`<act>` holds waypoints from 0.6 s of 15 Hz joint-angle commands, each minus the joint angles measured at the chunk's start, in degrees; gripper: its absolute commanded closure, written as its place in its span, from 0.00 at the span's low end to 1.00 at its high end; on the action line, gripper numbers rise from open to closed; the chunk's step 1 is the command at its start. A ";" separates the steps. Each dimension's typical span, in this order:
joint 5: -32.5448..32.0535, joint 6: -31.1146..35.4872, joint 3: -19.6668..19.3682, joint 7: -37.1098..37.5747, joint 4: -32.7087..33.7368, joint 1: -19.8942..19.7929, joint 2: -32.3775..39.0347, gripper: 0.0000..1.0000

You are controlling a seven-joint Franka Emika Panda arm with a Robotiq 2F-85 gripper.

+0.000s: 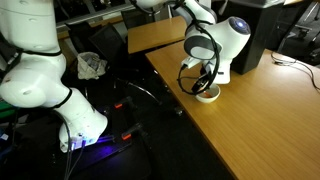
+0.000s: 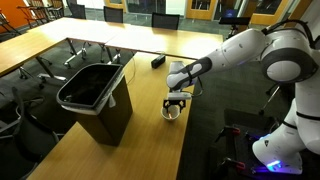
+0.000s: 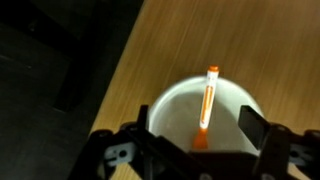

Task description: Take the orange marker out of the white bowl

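The white bowl (image 3: 225, 105) fills the lower middle of the wrist view, with the orange marker (image 3: 207, 108) lying inside it, one end resting on the far rim. My gripper (image 3: 196, 128) hangs directly above the bowl, open, its two dark fingers on either side of the marker and apart from it. In both exterior views the gripper (image 1: 202, 82) (image 2: 175, 102) is just over the bowl (image 1: 208, 95) (image 2: 171, 113), close to the table edge. The marker shows only a little in the exterior views.
The wooden table (image 2: 90, 140) carries a big black box (image 2: 92, 88) close to the bowl. A small dark object (image 2: 158, 61) lies further back. The table edge (image 3: 125, 70) runs beside the bowl, with dark floor beyond. My base (image 1: 60, 100) stands off the table.
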 commanded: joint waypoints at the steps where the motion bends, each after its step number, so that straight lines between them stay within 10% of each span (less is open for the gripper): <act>1: 1.93 2.02 0.48 2.99 2.37 0.37 2.81 0.18; 4: 1.71 3.17 0.80 4.03 3.94 0.86 4.64 0.24; 5: 1.43 3.31 0.85 4.11 4.34 1.06 5.03 0.45; 9: -0.13 2.58 0.23 5.01 4.77 1.98 5.27 0.66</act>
